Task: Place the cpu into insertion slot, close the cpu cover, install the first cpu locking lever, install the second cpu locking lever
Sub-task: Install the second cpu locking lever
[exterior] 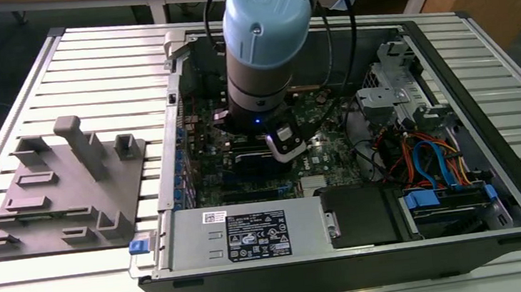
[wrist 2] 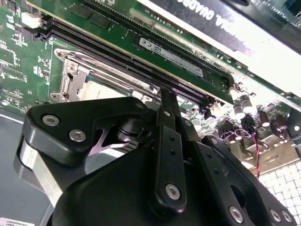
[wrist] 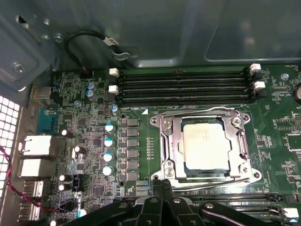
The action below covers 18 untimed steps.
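The cpu (wrist: 205, 143), a dull silver square, lies in the insertion slot (wrist: 165, 165) on the green motherboard. The cpu cover (wrist: 176, 141), a silvery frame, lies flat around it with the chip showing through its window. A thin metal lever rod (wrist: 221, 185) runs along the socket's side nearest the gripper. My gripper (wrist: 162, 184) is shut, with its tips right at that edge of the socket, close to a corner. In the second wrist view the gripper (wrist 2: 167, 95) points at the cover (wrist 2: 70, 75) beside the cpu (wrist 2: 101, 88). In the exterior view the gripper (exterior: 290, 154) reaches down into the open case.
Long black memory slots (wrist: 183, 84) run beside the socket. A grey power-supply box (exterior: 240, 235) fills the case's near side, and cables with a drive cage (exterior: 434, 165) are at the exterior view's right. A grey fixture plate (exterior: 64, 193) lies on the slatted table at the exterior view's left.
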Each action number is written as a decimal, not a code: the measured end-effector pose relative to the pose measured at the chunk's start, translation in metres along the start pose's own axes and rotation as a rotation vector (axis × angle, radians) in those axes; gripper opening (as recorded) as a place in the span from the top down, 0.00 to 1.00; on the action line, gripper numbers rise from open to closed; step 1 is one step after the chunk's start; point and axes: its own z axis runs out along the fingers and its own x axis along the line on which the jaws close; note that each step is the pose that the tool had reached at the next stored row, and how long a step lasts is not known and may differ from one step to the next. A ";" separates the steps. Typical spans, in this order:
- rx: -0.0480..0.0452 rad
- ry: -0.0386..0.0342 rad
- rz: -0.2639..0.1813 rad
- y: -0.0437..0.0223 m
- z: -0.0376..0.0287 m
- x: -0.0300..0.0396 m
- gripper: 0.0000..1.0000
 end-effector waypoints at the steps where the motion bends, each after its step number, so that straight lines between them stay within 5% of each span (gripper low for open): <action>1: -0.0018 0.0002 0.000 -0.0001 0.0002 0.0000 0.90; 18: -0.0223 0.0012 0.000 -0.0014 0.0040 0.0001 0.90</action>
